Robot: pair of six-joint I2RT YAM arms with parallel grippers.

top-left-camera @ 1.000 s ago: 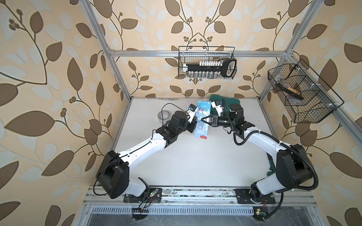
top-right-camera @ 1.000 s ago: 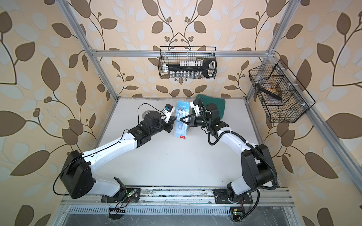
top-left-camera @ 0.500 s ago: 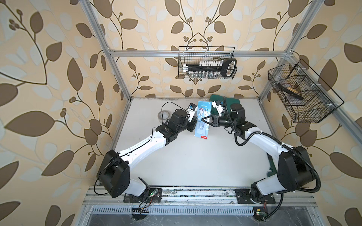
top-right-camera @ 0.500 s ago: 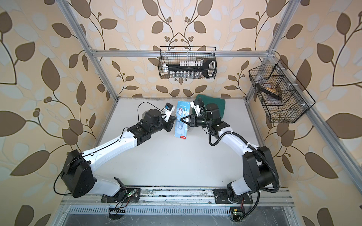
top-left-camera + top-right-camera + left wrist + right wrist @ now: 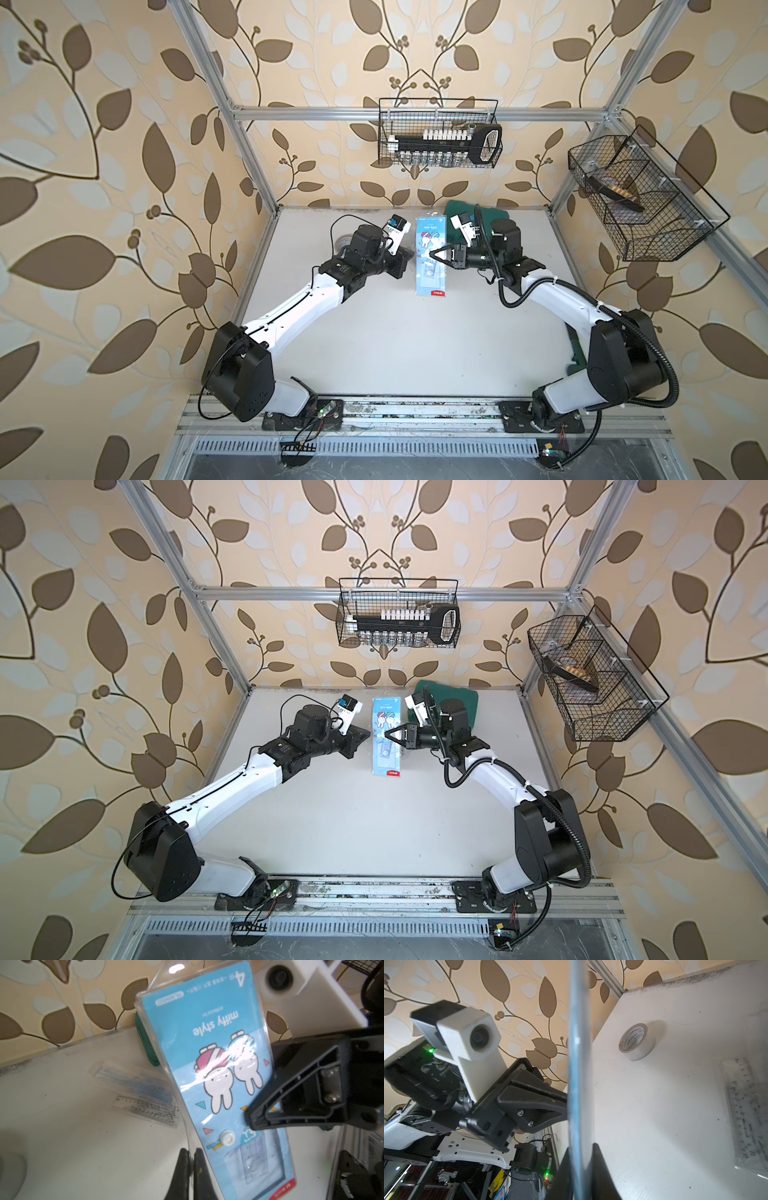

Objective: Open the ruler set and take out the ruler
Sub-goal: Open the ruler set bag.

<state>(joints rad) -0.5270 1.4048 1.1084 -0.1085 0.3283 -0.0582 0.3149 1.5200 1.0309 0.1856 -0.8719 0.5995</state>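
— What do your arms look like?
— White shells on my left arm and right arm, with black housings at every joint. A black ribbed hose runs along the right one.
— And the ends?
— A white camera block at each wrist, with a green light beside it. My right claw is black ribbed plastic, triangular, with two silver screws.

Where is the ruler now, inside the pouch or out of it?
Out: a clear ruler lies flat on the table, apart from the lifted pouch.
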